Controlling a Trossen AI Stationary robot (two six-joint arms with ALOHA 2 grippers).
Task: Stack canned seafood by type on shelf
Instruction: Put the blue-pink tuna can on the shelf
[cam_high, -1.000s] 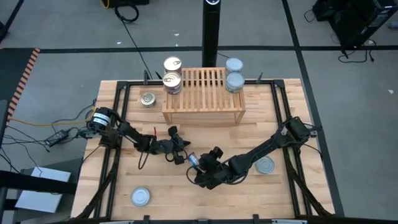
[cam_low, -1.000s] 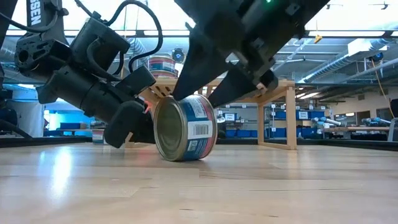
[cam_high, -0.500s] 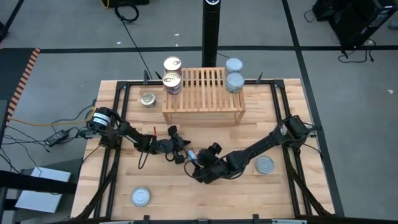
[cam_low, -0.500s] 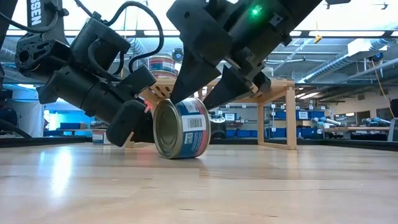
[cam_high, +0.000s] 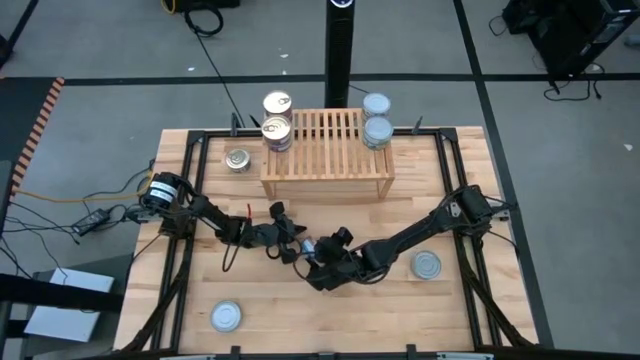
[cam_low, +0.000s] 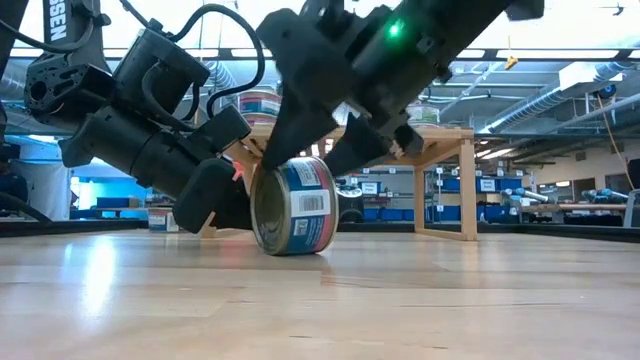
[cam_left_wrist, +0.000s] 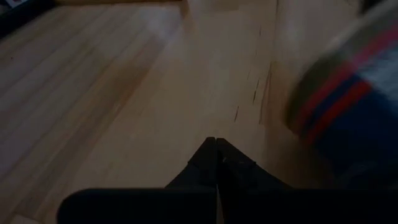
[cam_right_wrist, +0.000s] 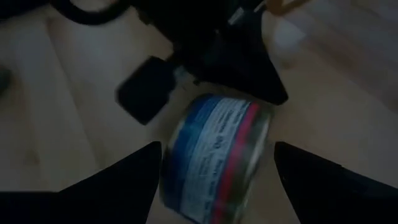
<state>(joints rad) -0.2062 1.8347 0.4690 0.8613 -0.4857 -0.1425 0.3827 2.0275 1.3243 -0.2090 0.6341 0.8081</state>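
One tin (cam_low: 295, 205) of the canned seafood, with a blue and red label, stands on its rim on the table (cam_high: 260, 300), in front of the shelf (cam_high: 325, 150). My right gripper (cam_right_wrist: 217, 146) is open. It slants down over the tin (cam_right_wrist: 214, 158) with one finger on each side. My left gripper (cam_low: 205, 215) is shut and low, its tips (cam_left_wrist: 216, 152) beside the tin's end face. On the shelf, gold-lidded tins (cam_high: 277, 130) stand at the left end and silver-lidded tins (cam_high: 377, 130) at the right end. My left gripper's shut fingers (cam_low: 225, 200) lie right beside the tin's end face (cam_low: 262, 205), slanting down from the table's left. Whether they touch it cannot be told. My right gripper's fingers (cam_low: 285, 135) straddle the tin's curved wall (cam_right_wrist: 186, 155) from above. I cannot tell whether they touch it.
Loose tins (cam_high: 237, 159) (cam_high: 427, 265) lie flat at the far left beside the shelf, at the near left (cam_high: 226, 316) and at the right under my right arm. Black frame rails (cam_high: 185, 200) run along the table's sides.
My right gripper has moved a little toward the far edge, and its open fingers are still over the tin. The tin has turned slightly on its rim, so less of its end face shows in the low view.
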